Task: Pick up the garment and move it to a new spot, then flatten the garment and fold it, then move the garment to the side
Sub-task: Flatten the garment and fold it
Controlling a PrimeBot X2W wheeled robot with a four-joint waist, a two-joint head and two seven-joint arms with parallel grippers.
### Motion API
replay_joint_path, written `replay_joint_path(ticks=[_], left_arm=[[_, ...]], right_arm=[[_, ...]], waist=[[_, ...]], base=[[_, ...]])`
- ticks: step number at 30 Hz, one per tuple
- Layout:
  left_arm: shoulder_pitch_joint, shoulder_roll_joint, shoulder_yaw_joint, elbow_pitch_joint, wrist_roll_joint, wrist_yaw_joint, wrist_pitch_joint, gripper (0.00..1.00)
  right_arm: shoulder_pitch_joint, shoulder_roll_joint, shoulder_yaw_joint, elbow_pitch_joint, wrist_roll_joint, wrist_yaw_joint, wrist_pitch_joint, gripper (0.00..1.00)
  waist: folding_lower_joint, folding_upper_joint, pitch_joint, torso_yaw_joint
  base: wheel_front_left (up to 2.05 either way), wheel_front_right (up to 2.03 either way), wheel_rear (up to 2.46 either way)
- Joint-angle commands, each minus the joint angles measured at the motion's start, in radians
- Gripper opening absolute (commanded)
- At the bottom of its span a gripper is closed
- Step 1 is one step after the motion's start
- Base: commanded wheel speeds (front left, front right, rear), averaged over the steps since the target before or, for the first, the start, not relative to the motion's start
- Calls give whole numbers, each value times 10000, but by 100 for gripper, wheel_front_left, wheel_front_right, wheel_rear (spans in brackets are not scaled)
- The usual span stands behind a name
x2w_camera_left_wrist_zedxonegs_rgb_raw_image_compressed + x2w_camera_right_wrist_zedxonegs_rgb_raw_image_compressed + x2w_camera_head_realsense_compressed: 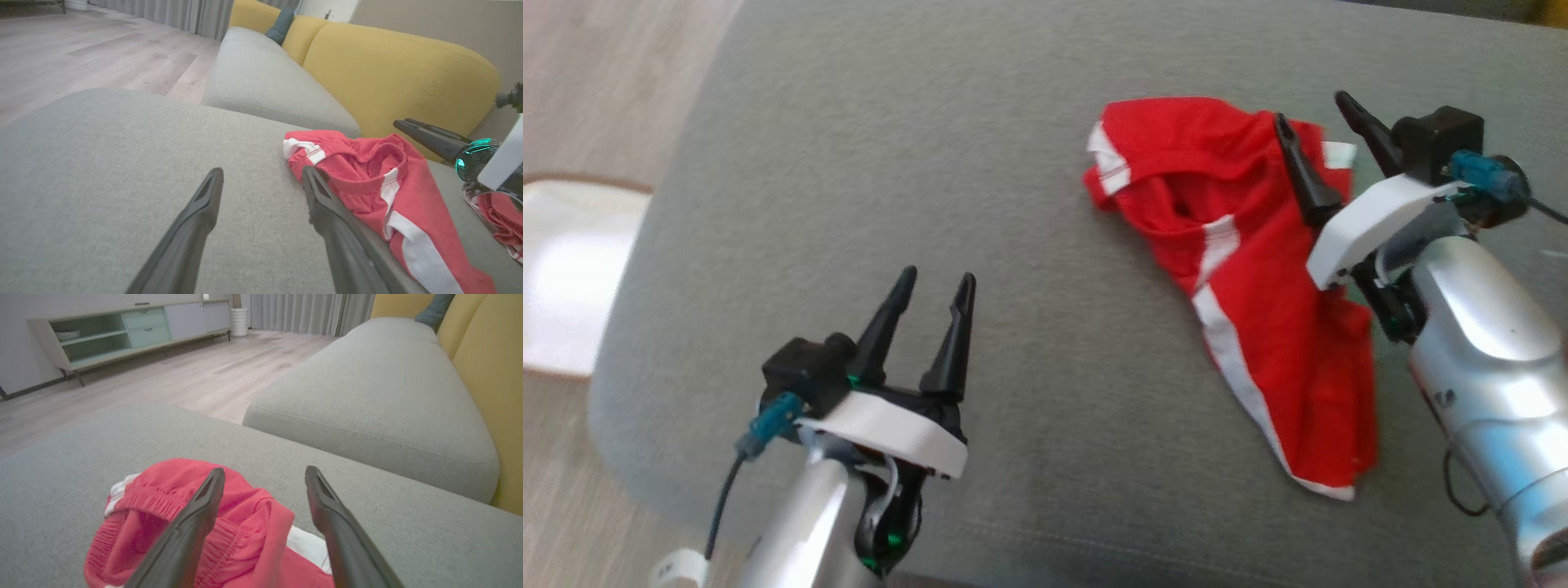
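Grey sofa cushion (931,163) as work surface: red garment (1258,327) lies crumpled at right of frame, waistband bunched. Right gripper (1312,108) hovers over its upper edge, jaws apart, nothing held. Left gripper (937,278) at lower left, jaws apart too, probably ready for flattening.

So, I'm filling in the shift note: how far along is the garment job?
Possibly done: the first move, since the red shorts with white side stripes lie ungripped on the grey fabric cushion. In hand: the right gripper hangs open over their waistband; the left gripper is open above bare cushion. Left: they are bunched, so flattening, folding and moving aside remain.
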Motion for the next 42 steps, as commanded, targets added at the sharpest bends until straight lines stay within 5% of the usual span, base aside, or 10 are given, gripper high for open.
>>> replay_joint_path(ticks=[1, 8, 18, 28, 42], left_arm=[[-429, 54, 443, -307, 113, -68, -59, 100], [-408, 61, 912, -313, 541, -215, -59, 100], [-234, 127, 1325, -427, 839, -380, -59, 100], [-490, 273, 1246, -295, 987, -461, -59, 100], [-3210, 1703, -2159, 1842, 1328, -496, 1966, 100]], right_arm=[[69, 124, 5, -372, 43, -9, -240, 100], [1325, 391, -859, -1210, -242, -9, -871, 100], [4794, 1400, -3517, -3198, -1329, -9, -989, 100], [6659, 2234, -4131, -5073, -1993, -9, -257, 100], [6807, 2394, -4445, -5888, -2212, -9, 216, 100]], waist=[[0, 0, -235, -426], [0, 0, -871, -1699], [0, 0, -1440, -3059], [0, 0, -1359, -3734], [0, 0, -745, -4125]], base=[[0, 0, 0], [0, 0, 0], [0, 0, 0], [0, 0, 0], [0, 0, 0]])
